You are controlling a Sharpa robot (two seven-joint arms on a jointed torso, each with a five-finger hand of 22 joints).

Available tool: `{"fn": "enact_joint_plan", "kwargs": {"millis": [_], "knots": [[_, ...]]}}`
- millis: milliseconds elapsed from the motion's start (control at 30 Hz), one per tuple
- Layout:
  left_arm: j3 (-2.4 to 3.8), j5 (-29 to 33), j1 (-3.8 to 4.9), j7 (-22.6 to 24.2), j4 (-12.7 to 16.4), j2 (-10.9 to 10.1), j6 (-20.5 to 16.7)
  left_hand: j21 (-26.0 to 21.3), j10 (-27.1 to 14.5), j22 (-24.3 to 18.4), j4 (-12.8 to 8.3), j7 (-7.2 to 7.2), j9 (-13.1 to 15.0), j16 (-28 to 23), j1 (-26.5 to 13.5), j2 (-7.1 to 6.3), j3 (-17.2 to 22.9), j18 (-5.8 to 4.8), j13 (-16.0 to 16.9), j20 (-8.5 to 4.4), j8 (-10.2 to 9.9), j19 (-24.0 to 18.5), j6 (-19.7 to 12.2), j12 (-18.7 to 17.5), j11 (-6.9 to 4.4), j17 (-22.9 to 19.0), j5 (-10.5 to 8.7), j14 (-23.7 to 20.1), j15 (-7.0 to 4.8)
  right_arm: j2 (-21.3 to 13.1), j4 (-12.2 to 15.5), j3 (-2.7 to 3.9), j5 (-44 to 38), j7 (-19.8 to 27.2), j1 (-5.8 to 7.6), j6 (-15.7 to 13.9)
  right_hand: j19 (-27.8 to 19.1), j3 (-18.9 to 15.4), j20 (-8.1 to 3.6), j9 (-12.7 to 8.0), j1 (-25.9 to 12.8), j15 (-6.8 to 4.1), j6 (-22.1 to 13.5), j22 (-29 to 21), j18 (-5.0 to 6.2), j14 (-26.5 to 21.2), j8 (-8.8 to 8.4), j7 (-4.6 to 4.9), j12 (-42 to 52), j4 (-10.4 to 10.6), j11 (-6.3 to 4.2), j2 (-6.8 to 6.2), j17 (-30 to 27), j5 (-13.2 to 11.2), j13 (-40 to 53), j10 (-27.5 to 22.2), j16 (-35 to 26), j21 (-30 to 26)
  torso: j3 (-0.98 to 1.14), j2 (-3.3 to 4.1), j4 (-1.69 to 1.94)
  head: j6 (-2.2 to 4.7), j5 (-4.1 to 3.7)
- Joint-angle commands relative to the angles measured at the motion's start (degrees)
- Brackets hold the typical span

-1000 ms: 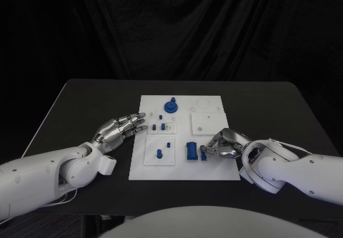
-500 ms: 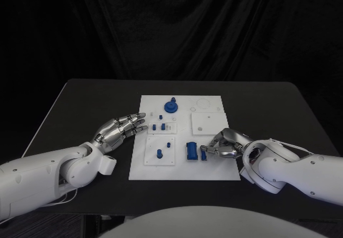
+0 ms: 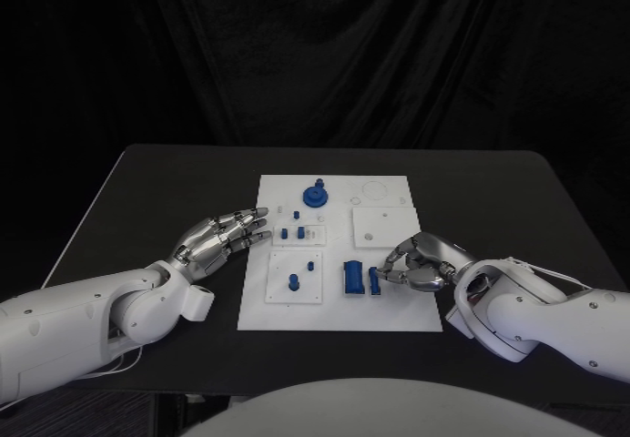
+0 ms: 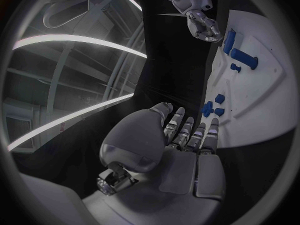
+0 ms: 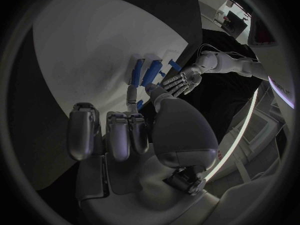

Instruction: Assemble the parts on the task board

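The white task board (image 3: 394, 305) lies mid-table. A blue knob (image 3: 315, 194) stands at its far end, with small blue parts (image 3: 299, 234) nearer. A blue cylinder (image 3: 352, 276) lies on the near half, and a slim blue part (image 3: 374, 279) lies right beside it. My right hand (image 3: 418, 261) reaches in from the board's right side and rests a fingertip against the side of that slim part, not holding it. My left hand (image 3: 223, 235) hovers open at the board's left edge, fingers spread and holding nothing.
A raised white sub-plate (image 3: 385, 226) sits on the board just beyond my right hand. A second sub-plate (image 3: 279, 289) with blue pegs lies near my left hand. Black table (image 3: 145, 200) surrounds the board on all sides.
My right hand has shifted slightly to the right, staying at the slim blue part. The left hand has not moved.
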Motion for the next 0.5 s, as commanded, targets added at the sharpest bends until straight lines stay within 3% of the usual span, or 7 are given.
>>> {"fn": "enact_joint_plan", "kwargs": {"millis": [33, 67, 167, 233, 367, 500], "knots": [[0.04, 0.0, -0.11, 0.7, 0.2, -0.1, 0.7, 0.2, -0.1, 0.0, 0.0, 0.93, 0.0, 0.3, -0.4, -0.13, 0.3, -1.10, 0.1, 0.07, 0.3, 0.5, 0.0, 0.1, 0.42, 0.1, 0.33, 0.1, -0.02, -0.8, 0.8, -0.03, -3.1, 6.9, -0.12, -4.4, 4.1, 0.4, 0.65, -1.3, 2.0, 0.78, -2.0, 12.2, 0.30, 5.8, -1.49, 0.70, 0.3, -1.4, 0.88, 0.05, 14.0, 2.4, 15.1, 6.0, 0.3, 0.6, 0.00, 0.02, 0.03, 0.00, -0.03], [0.04, 0.0, -0.11, 0.7, 0.2, -0.1, 0.7, 0.2, -0.1, 0.0, 0.0, 0.93, 0.0, 0.3, -0.4, -0.13, 0.3, -1.10, 0.1, 0.07, 0.3, 0.5, 0.0, 0.1, 0.42, 0.1, 0.33, 0.1, -0.02, -1.0, 1.0, -0.05, -3.4, 7.4, -0.12, -4.5, 4.1, 0.9, 1.10, -2.8, 3.2, 1.31, -3.2, 12.3, 0.21, 5.8, -2.92, 1.46, 0.3, -2.5, 1.64, -0.21, 14.1, 4.7, 15.1, 6.0, 0.3, 0.9, 0.00, 0.02, 0.03, 0.00, -0.01], [0.04, 0.0, -0.11, 0.7, 0.2, -0.2, 0.6, 0.2, 0.0, 0.0, 0.0, 0.93, 0.0, 0.4, -0.4, -0.15, 0.3, -1.11, 0.1, 0.07, 0.3, 0.5, 0.1, 0.2, 0.42, 0.1, 0.33, 0.1, -0.02, -1.5, 1.3, -0.08, -4.3, 8.6, -0.12, -4.5, 4.1, 1.2, 1.66, -5.1, 3.6, 2.02, -3.7, 12.3, 0.19, 5.8, -4.40, 2.21, 0.3, -3.3, 2.28, -0.20, 14.1, 5.4, 15.1, 6.0, 0.3, 1.0, -0.01, 0.02, 0.03, 0.00, 0.03], [0.04, 0.0, -0.12, 0.7, 0.3, -0.2, 0.6, 0.2, 0.0, 0.0, 0.0, 0.93, 0.0, 0.4, -0.4, -0.15, 0.3, -1.11, 0.1, 0.07, 0.3, 0.5, 0.1, 0.2, 0.42, 0.1, 0.33, 0.1, -0.02, -1.8, 1.5, -0.10, -4.7, 9.1, -0.13, -4.1, 4.1, 1.8, 2.08, -7.2, 4.3, 2.54, -4.6, 12.3, 0.17, 5.8, -5.89, 2.85, 0.3, -4.3, 2.85, -0.37, 14.1, 8.5, 15.1, 6.0, 0.3, 1.2, 0.00, 0.03, 0.09, 0.00, -0.03], [0.04, 0.0, -0.12, 0.7, 0.3, -0.3, 0.6, 0.2, 0.0, 0.0, 0.0, 0.93, 0.0, 0.4, -0.4, -0.15, 0.3, -1.11, 0.1, 0.07, 0.3, 0.5, 0.1, 0.2, 0.42, 0.1, 0.33, 0.1, -0.02, -2.1, 1.7, -0.12, -5.0, 9.7, -0.13, -3.6, 4.1, 2.3, 2.70, -10.4, 4.3, 3.12, -5.5, 12.3, 0.16, 5.8, -7.69, 3.58, 0.3, -5.3, 3.46, -0.53, 14.1, 8.8, 15.1, 6.0, 0.3, 1.3, -0.01, 0.03, 0.03, 0.00, 0.01], [0.04, 0.0, -0.12, 0.7, 0.3, -0.2, 0.6, 0.2, 0.0, 0.0, 0.0, 0.93, 0.0, 0.4, -0.4, -0.15, 0.3, -1.11, 0.1, 0.07, 0.3, 0.5, 0.1, 0.2, 0.42, 0.1, 0.33, 0.1, -0.02, -2.1, 1.6, -0.14, -5.1, 9.9, -0.13, -2.9, 4.0, 2.6, 2.91, -12.0, 4.4, 3.26, -5.7, 12.3, 0.19, 5.8, -8.46, 3.75, 0.3, -5.8, 3.59, -0.53, 14.1, 8.8, 15.1, 6.0, 0.3, 1.3, -0.02, 0.04, 0.04, 0.00, -0.07]]}}
